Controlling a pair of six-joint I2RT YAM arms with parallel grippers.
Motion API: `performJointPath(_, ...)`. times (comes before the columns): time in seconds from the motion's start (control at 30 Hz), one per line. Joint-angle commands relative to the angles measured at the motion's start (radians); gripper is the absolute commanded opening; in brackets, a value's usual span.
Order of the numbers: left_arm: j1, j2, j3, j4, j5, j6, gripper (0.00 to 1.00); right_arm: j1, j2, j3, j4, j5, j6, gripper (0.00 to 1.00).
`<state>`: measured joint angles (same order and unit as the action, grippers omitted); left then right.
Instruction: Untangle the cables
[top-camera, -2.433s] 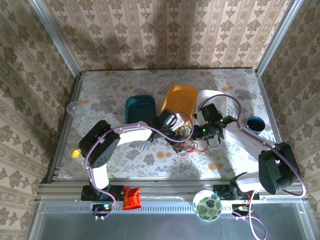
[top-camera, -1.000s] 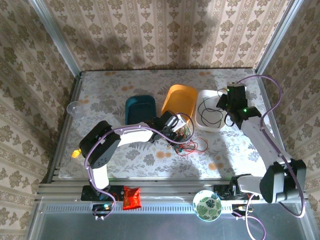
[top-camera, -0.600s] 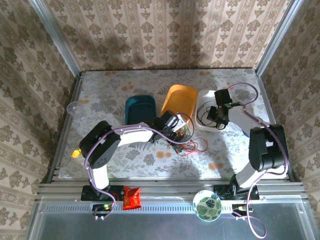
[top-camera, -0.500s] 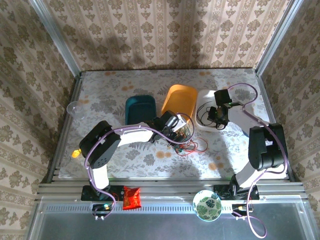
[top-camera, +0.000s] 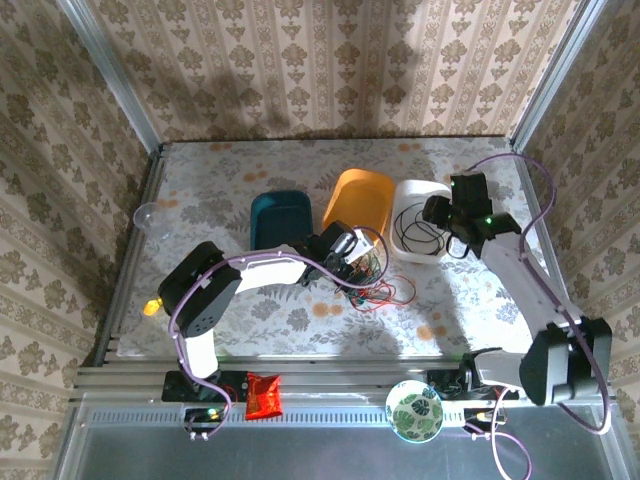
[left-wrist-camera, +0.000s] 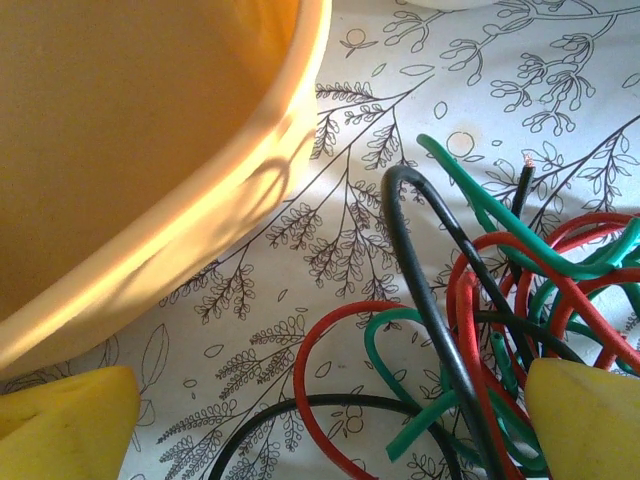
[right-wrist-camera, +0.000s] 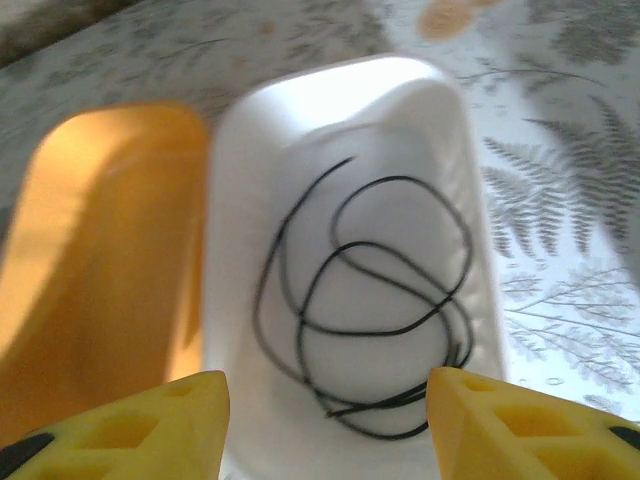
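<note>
**Location.** The tangle sits on the counter (left-wrist-camera: 300, 250) just beside the orange bin (left-wrist-camera: 150, 150). A red cable (left-wrist-camera: 462, 310), a green cable (left-wrist-camera: 480, 205) and a black cable (left-wrist-camera: 425, 290) loop through one another there. A second, thinner black wire (right-wrist-camera: 365, 330) lies apart as a loose coil inside the white bin (right-wrist-camera: 230, 200).

**End effectors.** My left end effector (left-wrist-camera: 330, 400) hangs low over the near edge of the tangle. Its fingers are spread wide with nothing between them. My right end effector (right-wrist-camera: 328, 410) hovers above the white bin, its fingers parted and empty.

**Handling, as I judge it.**
- The cables look light, thin and smooth-jacketed, so a single strand may slip through a loose pinch.
- They are springy enough to hold their own arches, and a freed loop will likely recoil.
- They are soft and will not break, but pulling on one drags its neighbours because the loops are threaded together.

**Where to take hold.**
- The best purchase is the black arch that stands proud on the bin side, clear of the red and green strands.
- The lone red loop lying flat toward the near left is a second choice.
- I would avoid the dense crossing on the right, where a pinch would catch several colours at once.
- A free black end shows near the top of the tangle. I cannot tell which black strand it belongs to.
</note>
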<state>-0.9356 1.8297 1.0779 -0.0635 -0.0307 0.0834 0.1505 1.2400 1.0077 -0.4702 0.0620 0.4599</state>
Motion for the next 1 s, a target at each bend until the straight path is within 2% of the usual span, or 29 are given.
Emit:
performJointPath(0.0, -0.005, -0.021, -0.028, 0.015, -0.001, 0.027, 1.00, 0.065, -0.017, -0.074, -0.024, -0.273, -0.107, 0.56)
performJointPath(0.07, -0.003, -0.023, -0.032, 0.021, 0.008, 0.024, 1.00, 0.112, -0.010, -0.101, -0.034, -0.394, -0.129, 0.55)
performJointPath(0.17, -0.002, -0.023, -0.033, 0.023, 0.018, 0.017, 1.00, 0.180, 0.027, -0.143, -0.028, -0.478, -0.147, 0.54)
performJointPath(0.43, -0.003, -0.020, -0.022, 0.016, 0.022, 0.017, 1.00, 0.216, 0.208, -0.137, 0.033, -0.479, -0.156, 0.51)
performJointPath(0.5, -0.003, -0.020, -0.019, 0.015, 0.022, 0.018, 1.00, 0.216, 0.250, -0.126, 0.047, -0.473, -0.157, 0.46)
performJointPath(0.6, -0.003, -0.018, -0.016, 0.014, 0.023, 0.016, 1.00, 0.216, 0.301, -0.108, 0.053, -0.456, -0.158, 0.22)
performJointPath(0.7, -0.003, -0.014, -0.016, 0.010, 0.020, 0.018, 1.00, 0.215, 0.297, -0.103, 0.047, -0.400, -0.155, 0.02)
performJointPath(0.73, -0.002, -0.012, -0.013, 0.010, 0.018, 0.017, 1.00, 0.213, 0.278, -0.105, 0.043, -0.360, -0.148, 0.00)
performJointPath(0.97, 0.000, -0.006, -0.022, 0.003, 0.014, 0.021, 1.00, 0.185, 0.008, -0.120, 0.045, -0.072, -0.071, 0.00)
